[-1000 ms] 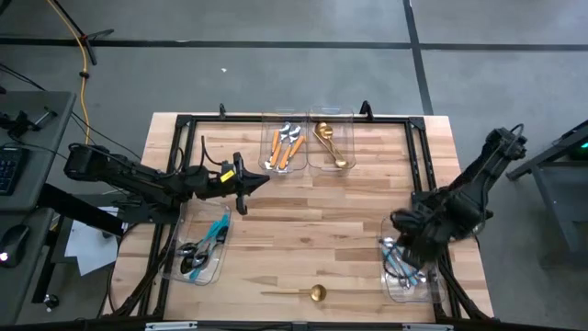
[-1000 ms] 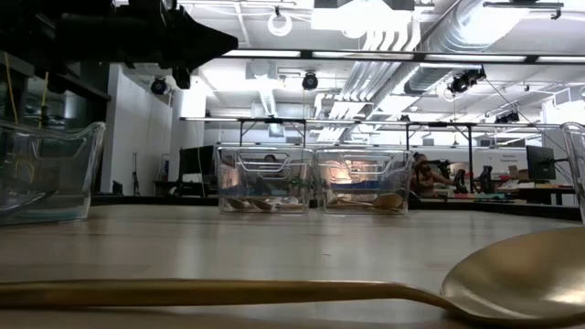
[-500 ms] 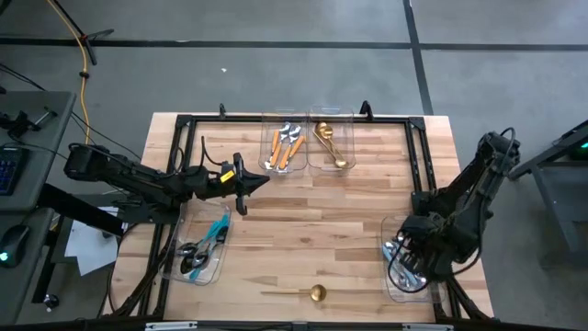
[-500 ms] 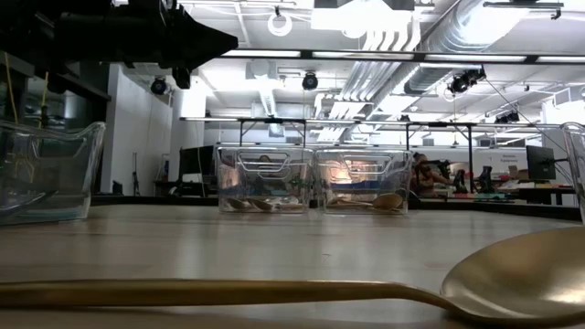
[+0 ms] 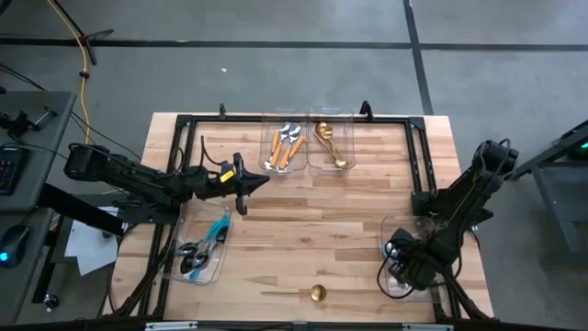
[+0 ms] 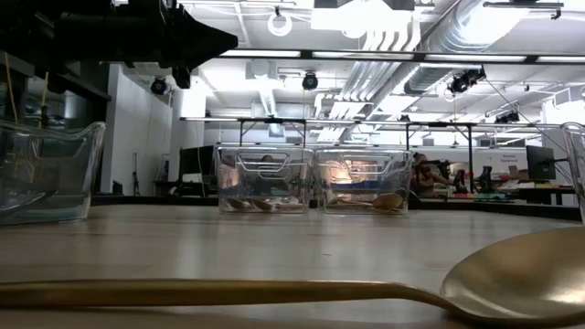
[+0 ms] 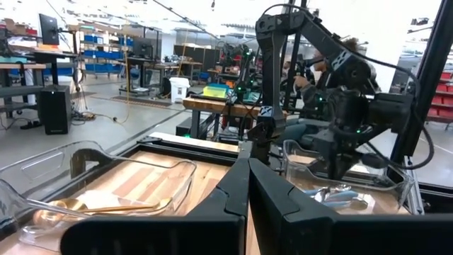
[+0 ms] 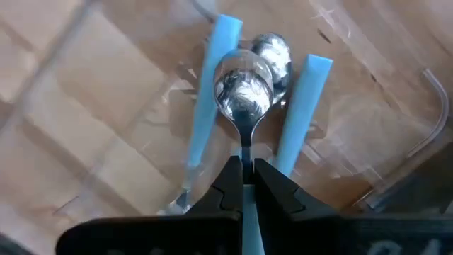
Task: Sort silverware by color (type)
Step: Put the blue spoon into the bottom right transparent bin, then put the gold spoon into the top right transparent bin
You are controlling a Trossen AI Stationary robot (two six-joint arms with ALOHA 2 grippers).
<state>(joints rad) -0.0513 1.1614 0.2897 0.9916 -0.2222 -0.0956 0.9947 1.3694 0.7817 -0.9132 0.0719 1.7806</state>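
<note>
Near edge of the table [image 5: 303,248]: one gold spoon [image 5: 303,292] lay loose on the wood, outside any bin.

Near right corner: the right gripper [image 8: 244,185] was down inside the clear bin [image 5: 393,283], fingers pinched on the neck of a silver spoon with a light-blue handle [image 8: 243,85], its bowl just above the spoons already lying there. To finish well, I judged it should go low enough that the spoon lies flat along the others, then let go and rise straight up clear of the bin wall.

Left side: the left gripper [image 5: 241,183] hung idle over the table, fingers pressed together on nothing.

Far edge: bins of orange-handled spoons [image 5: 285,145] and gold spoons [image 5: 333,143].
</note>
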